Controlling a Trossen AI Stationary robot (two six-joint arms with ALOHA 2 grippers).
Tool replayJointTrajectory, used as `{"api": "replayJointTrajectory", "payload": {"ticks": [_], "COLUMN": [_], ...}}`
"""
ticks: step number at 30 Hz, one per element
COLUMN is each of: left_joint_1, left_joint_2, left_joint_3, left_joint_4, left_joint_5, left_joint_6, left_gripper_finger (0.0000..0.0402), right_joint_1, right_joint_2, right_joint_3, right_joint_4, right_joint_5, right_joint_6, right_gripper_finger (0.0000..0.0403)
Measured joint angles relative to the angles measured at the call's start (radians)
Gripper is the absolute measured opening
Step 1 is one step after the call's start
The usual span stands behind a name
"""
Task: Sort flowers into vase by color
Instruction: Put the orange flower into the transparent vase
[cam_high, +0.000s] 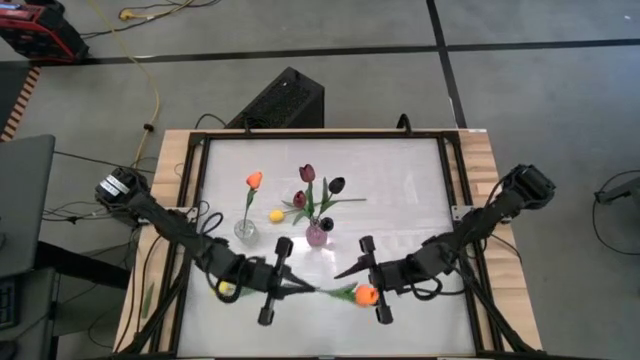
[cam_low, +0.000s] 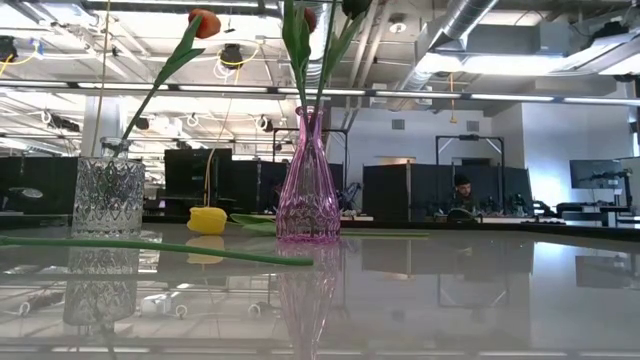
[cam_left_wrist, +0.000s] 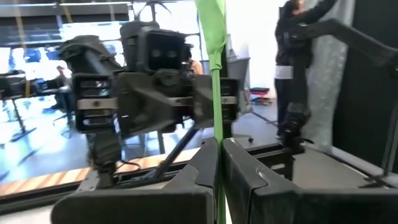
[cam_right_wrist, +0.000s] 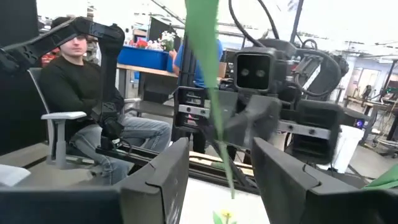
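An orange tulip hangs level between my two grippers, its stem running left from the head. My left gripper is shut on that stem. My right gripper is open, its fingers on either side of a green leaf without clearly touching it. A clear glass vase holds one orange tulip. The purple vase holds maroon tulips. A yellow tulip lies on the table between the vases. My left gripper pinches the orange tulip's thin green stem between its two fingers, coming level from the table's left. The stem crosses the fingers and leads on to the head by my right gripper. Whether any part rests on the table, I cannot tell.
Another yellow head shows under my left arm. A long green stem lies across the table in front of the vases in the low view. The stem of the yellow tulip between the vases lies behind the purple vase. A seated person is beyond the table.
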Motion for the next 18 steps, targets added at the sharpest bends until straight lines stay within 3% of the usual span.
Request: {"api": "replayJointTrajectory", "payload": {"ticks": [18], "left_joint_1": [0.074], "left_joint_2": [0.000], "left_joint_3": [0.000], "left_joint_4": [-0.031], "left_joint_5": [-0.016], "left_joint_6": [-0.055], "left_gripper_finger": [0.0000], "right_joint_1": [-0.092], "right_joint_2": [0.000], "right_joint_3": [0.000], "right_joint_4": [0.022], "right_joint_5": [-0.074], "right_joint_6": [-0.010], "right_gripper_finger": [0.0193]}}
